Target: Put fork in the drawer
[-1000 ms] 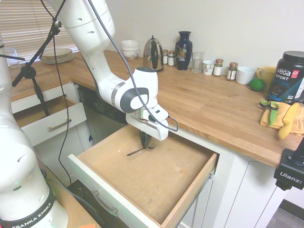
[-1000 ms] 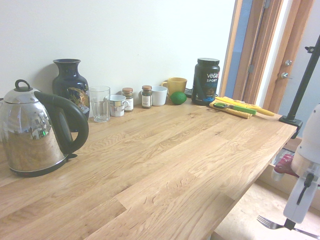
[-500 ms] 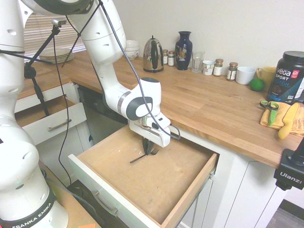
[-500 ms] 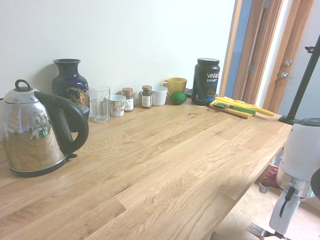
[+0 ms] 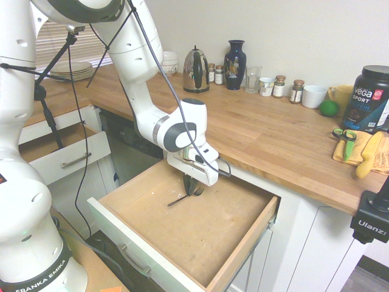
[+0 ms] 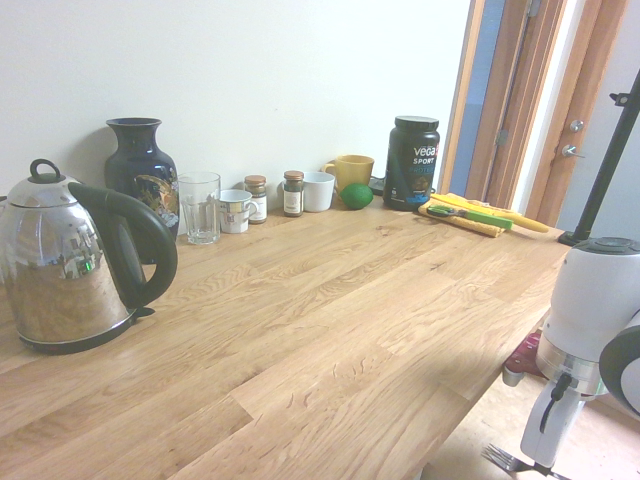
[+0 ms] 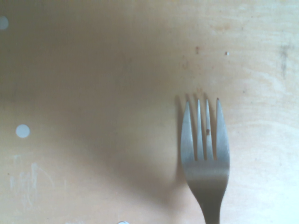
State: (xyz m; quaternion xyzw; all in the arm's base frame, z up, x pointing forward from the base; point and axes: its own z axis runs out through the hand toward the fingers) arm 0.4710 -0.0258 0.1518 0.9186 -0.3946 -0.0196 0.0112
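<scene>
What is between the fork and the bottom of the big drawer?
Nothing visible. The hand, shut on the fork, holds it low inside the open drawer, and the brown board below the tines is bare in the wrist view.

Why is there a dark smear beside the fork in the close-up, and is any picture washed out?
Wrist view: that smear is a soft shadow on the drawer bottom. Second exterior view: daylight bleaches the wall and doorway. First exterior view: evenly lit, sharp.
</scene>
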